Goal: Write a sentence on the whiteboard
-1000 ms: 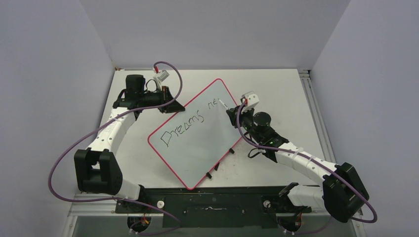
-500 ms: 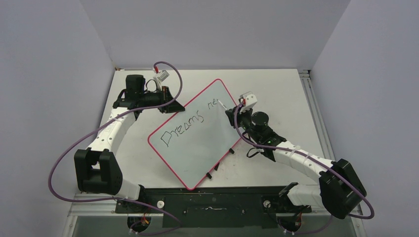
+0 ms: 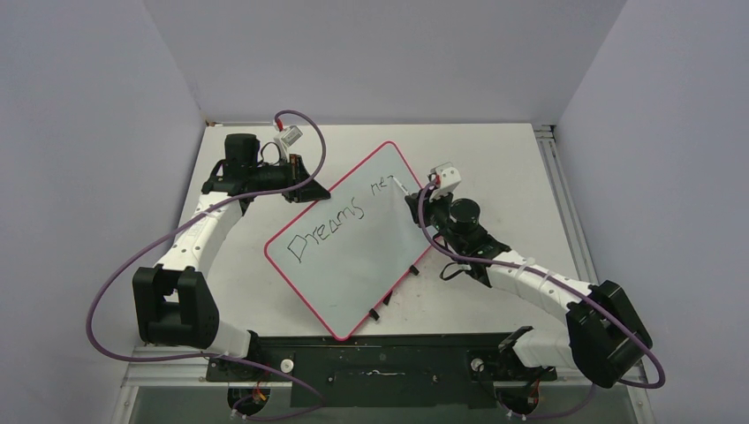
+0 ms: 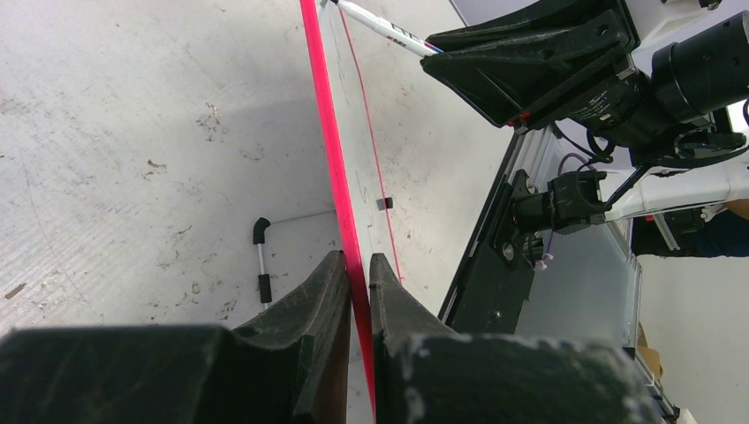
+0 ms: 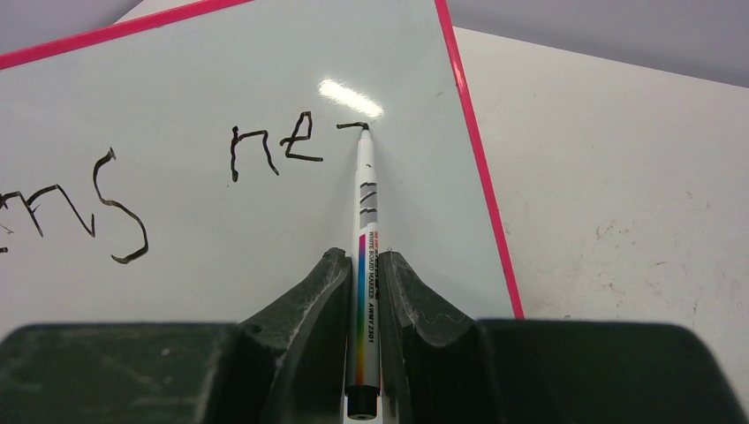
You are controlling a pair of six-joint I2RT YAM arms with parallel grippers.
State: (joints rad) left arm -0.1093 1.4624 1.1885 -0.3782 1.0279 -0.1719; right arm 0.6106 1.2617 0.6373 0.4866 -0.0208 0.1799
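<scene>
Pink-rimmed whiteboard point(image 3: 353, 265) pinched in left end effector point(image 4: 356, 261); right end effector's point(image 5: 364, 258) clamped marker point(image 5: 365, 199) on sentence point(image 3: 338, 217).

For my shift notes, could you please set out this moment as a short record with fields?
board: whiteboard, pink-rimmed, askew on the table
writing: sentence reads "Dreams ne" plus one short stroke; unfinished
left pincer: shut on the whiteboard's rim
right pincer: shut on marker
marker tip: touching the board at the end of that stroke
</scene>
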